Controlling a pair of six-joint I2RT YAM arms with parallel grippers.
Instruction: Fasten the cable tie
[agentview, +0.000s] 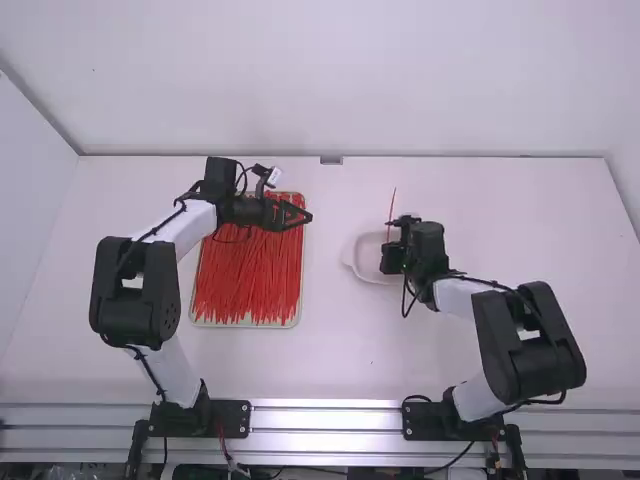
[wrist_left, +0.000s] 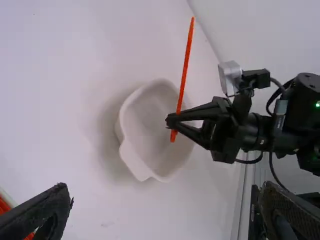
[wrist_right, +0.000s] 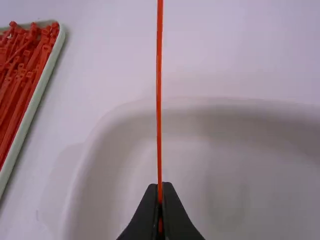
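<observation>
The right gripper (wrist_left: 171, 121) pinches the lower end of a red cable tie (wrist_right: 159, 90), held upright over a white dish (wrist_left: 131, 165) on the surface (agentview: 500, 220). The left gripper (agentview: 298, 214), its fingers seemingly spread, hovers above a tray (agentview: 246, 325) of spare ties (agentview: 245, 280).

Bright, even light comes from overhead and washes the white table (agentview: 500, 200). Shadows are soft and pale: a grey smudge beside the bowl (wrist_left: 131, 150). The red cable tie (wrist_right: 159, 75) shows vivid against it.
</observation>
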